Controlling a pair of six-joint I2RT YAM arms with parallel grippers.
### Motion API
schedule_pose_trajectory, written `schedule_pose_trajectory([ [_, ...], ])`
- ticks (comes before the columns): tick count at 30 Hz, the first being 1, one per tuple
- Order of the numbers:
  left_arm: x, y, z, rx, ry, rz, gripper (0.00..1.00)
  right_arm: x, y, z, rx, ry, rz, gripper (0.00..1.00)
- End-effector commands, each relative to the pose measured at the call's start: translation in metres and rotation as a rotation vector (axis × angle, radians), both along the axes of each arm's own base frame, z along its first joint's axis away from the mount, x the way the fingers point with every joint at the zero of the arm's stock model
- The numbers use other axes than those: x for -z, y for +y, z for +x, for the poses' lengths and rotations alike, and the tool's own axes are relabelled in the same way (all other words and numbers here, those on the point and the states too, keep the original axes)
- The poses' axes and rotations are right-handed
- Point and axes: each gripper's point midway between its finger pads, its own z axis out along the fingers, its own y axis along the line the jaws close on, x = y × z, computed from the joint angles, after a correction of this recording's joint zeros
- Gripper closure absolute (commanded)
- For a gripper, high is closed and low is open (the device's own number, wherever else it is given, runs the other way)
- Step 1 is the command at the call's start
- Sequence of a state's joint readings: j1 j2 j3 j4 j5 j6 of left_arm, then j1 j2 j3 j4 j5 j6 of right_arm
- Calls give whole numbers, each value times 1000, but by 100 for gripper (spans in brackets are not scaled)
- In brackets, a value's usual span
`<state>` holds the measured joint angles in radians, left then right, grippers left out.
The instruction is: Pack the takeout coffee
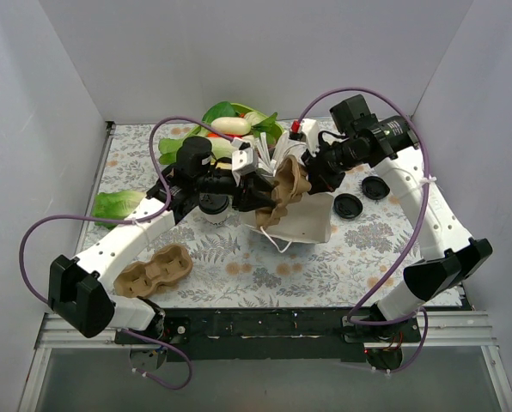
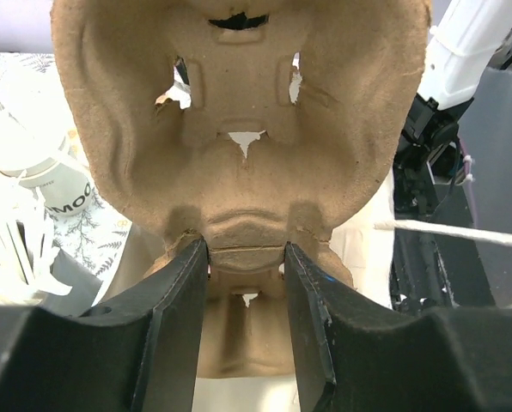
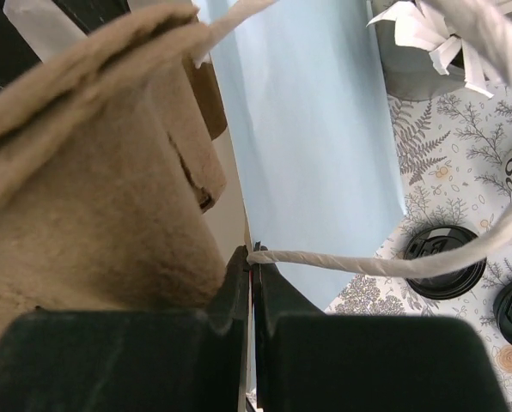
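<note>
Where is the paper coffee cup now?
In the top view the paper coffee cup stands left of centre, under the left arm, just left of the white paper bag.

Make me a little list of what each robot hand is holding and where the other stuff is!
left gripper: shut on brown cup carrier
right gripper: shut on bag's string handle
white paper bag: on the table, under the carrier
coffee cup: on the table, not packed
black lids: two, loose, right of bag
second carrier: flat, near left arm
</note>
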<state>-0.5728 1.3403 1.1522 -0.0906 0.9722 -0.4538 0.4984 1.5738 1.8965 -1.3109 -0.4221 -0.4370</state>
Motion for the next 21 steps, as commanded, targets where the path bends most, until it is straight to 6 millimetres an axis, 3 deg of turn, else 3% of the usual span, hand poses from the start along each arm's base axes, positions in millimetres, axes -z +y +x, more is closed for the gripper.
schedule_pose_trajectory([
  [1,-2,4,-11,19,-98,76,100,-20,4,7,31,-47,44,99],
  [10,15,6,-25,72,-191,209,100,-16,4,12,17,-42,37,99],
  [15,13,5,-26,105,-293,244,100,-14,2,15,25,-27,45,99],
  [16,22,6,-27,120,-272,275,100,-16,2,16,25,-33,47,99],
  [21,27,-5,-27,177,-320,345,100,-16,5,16,11,-26,52,99],
])
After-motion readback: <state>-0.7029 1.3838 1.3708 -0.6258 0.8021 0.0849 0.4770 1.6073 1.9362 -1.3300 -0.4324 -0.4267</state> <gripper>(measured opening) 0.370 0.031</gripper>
